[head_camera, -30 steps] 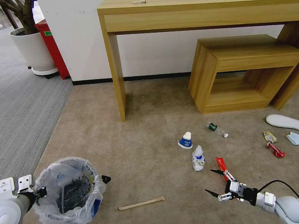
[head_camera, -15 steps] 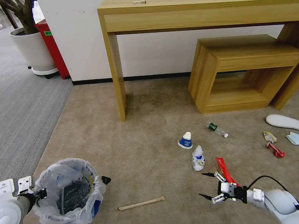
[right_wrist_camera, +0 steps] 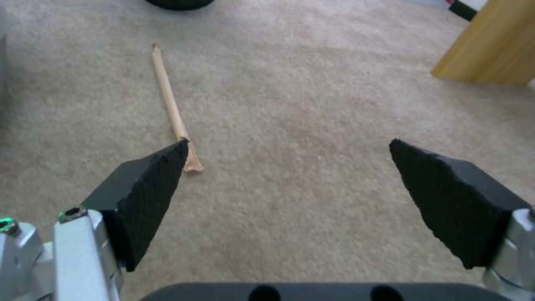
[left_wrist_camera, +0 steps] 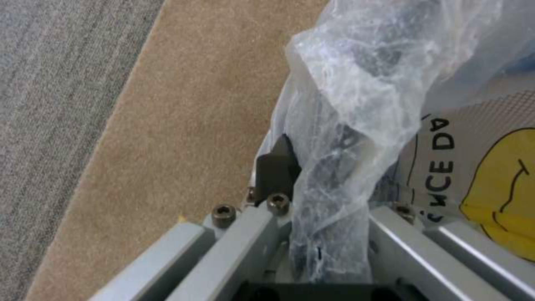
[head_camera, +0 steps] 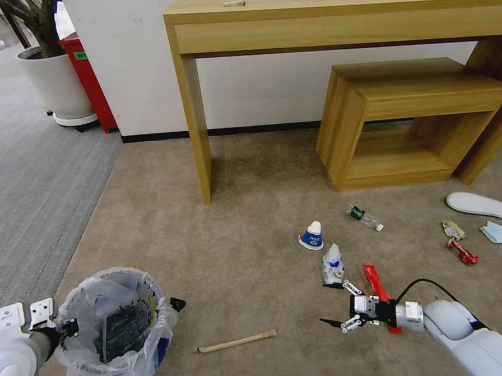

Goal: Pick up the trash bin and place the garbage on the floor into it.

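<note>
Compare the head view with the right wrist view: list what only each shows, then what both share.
Head view alone: the left gripper clamped on the bag-lined bin, plus litter on the carpet: a blue cup, a crumpled white wrapper, a red strip, a small bottle, a slipper and a mask.

Right wrist view alone: a close look between the right gripper's black fingers, spread wide over bare carpet.

Both: the right gripper, open, the tan stick on the carpet, and a wooden leg of the desk.
</note>
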### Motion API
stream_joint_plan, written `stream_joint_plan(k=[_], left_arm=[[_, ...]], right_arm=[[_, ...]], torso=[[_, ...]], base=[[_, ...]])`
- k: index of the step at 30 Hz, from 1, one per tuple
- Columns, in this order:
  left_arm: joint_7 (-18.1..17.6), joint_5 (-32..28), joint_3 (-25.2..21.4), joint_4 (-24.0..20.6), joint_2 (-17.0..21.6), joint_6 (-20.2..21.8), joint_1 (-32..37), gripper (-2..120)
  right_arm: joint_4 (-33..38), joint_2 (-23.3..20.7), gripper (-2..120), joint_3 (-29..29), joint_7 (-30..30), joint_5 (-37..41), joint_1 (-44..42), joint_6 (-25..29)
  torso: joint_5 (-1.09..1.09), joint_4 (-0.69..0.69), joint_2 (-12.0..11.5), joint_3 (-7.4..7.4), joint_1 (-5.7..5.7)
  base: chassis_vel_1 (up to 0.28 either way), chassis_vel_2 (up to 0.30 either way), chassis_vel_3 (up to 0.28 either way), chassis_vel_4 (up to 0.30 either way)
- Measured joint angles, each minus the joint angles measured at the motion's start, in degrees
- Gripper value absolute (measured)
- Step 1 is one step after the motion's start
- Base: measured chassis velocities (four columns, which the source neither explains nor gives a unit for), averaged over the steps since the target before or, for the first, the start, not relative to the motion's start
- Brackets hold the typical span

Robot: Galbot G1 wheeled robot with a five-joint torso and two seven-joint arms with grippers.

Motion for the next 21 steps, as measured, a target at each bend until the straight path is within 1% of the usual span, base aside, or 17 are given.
stream_joint_plan(k=[4, 6, 9, 21], left_arm=[[0.0, 0.2, 0.0, 0.2, -0.4, 0.0, 0.0, 0], [0.0, 0.3, 0.0, 0.4, -0.6, 0.0, -0.1, 0], [0.0, 0.4, 0.0, 0.6, -0.8, 0.0, -0.1, 0], [0.0, 0.6, 0.5, 2.0, -0.8, 0.0, -1.4, 0]], right_arm=[[-1.8, 1.2, 92, -3.0, 0.0, 0.5, 1.9, 0.1], [-2.9, 2.1, 89, -4.8, 0.0, 0.5, 3.0, 0.2], [-3.7, 2.9, 88, -6.2, 0.0, 0.6, 3.7, 0.2], [-7.4, 5.1, 88, -12.3, 0.0, 1.8, 6.3, 1.1]], torso=[[0.00, 0.00, 0.0, 0.00, 0.00], [0.00, 0.00, 0.0, 0.00, 0.00], [0.00, 0.00, 0.0, 0.00, 0.00], [0.00, 0.00, 0.0, 0.00, 0.00]], base=[[0.000, 0.000, 0.000, 0.000], [0.000, 0.000, 0.000, 0.000], [0.000, 0.000, 0.000, 0.000], [0.000, 0.000, 0.000, 0.000]])
